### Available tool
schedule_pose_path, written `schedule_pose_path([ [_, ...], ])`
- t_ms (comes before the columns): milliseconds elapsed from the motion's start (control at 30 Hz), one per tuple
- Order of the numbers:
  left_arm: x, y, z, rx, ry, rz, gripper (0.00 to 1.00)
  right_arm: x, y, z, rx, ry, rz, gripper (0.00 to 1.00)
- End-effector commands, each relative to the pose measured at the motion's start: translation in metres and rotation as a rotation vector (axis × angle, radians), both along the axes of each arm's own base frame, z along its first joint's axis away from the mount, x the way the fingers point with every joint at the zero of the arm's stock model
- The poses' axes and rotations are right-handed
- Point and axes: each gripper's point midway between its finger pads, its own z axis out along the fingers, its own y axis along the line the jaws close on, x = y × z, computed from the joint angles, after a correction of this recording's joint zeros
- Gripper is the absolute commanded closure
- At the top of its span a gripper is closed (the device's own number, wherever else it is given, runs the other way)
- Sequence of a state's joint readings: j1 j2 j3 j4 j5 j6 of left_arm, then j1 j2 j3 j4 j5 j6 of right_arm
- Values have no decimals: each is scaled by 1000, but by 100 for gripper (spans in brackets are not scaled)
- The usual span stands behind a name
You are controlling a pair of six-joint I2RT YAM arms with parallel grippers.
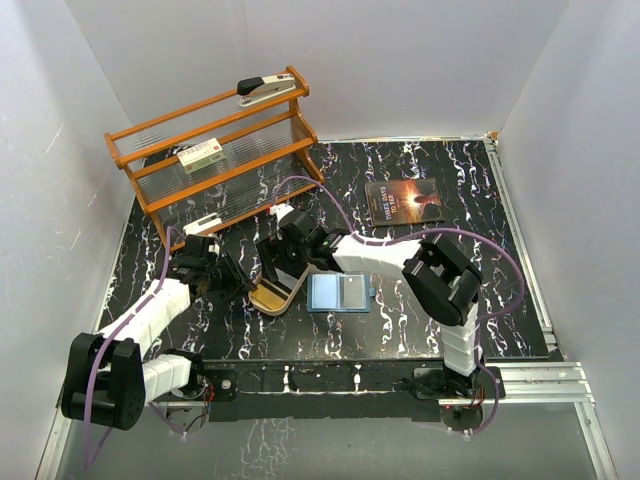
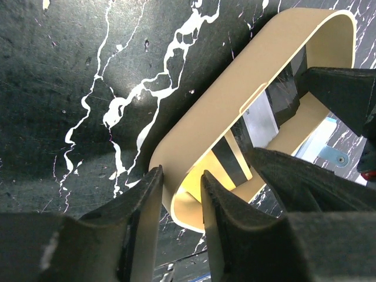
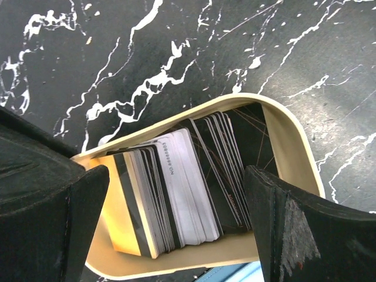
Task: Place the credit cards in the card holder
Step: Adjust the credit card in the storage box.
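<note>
A stack of several credit cards (image 3: 176, 194), grey-white, black and gold, stands on edge inside a tan oblong tray (image 3: 291, 147). My right gripper (image 3: 176, 176) is open wide just above the tray, one finger on each side of the stack, touching no card. My left gripper (image 2: 181, 175) straddles the tray's near wall (image 2: 194, 147) and is closing on it. The blue card holder (image 1: 338, 293) lies open just right of the tray (image 1: 268, 298). A grey panel shows on its right half. Its edge also shows in the right wrist view (image 3: 235, 273), and its snap tab shows in the left wrist view (image 2: 341, 158).
A dark book with an orange glow (image 1: 404, 202) lies at the back right. A wooden rack (image 1: 215, 150) at the back left holds a stapler (image 1: 265, 90) and a white-green box (image 1: 202, 155). White walls enclose the black marbled table.
</note>
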State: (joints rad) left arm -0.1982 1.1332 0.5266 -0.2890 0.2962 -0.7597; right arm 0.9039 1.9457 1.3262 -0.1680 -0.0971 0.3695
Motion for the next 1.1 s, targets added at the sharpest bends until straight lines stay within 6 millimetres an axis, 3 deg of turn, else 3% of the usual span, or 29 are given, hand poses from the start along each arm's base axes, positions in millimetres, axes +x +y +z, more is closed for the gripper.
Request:
schedule_pose_path([
  [0,-1,-4,3,-26,-13,-24,71,20,16,18,17,-114,-4,2],
  [133,1,-3,5,-26,-28,-21,75,13,17,6,-7,-97,19,2],
  [300,1,-4,2,-26,-24,-24,78,-11,28,-6,25,5,110,2],
  [567,1,-5,3,-41,-16,-4,82,-50,48,29,257,119,225,2],
  [800,2,-4,-2,-42,-5,19,85,-66,50,53,333,161,275,3],
  [1067,2,-3,-2,-39,-2,30,87,-78,42,52,307,188,326,6],
])
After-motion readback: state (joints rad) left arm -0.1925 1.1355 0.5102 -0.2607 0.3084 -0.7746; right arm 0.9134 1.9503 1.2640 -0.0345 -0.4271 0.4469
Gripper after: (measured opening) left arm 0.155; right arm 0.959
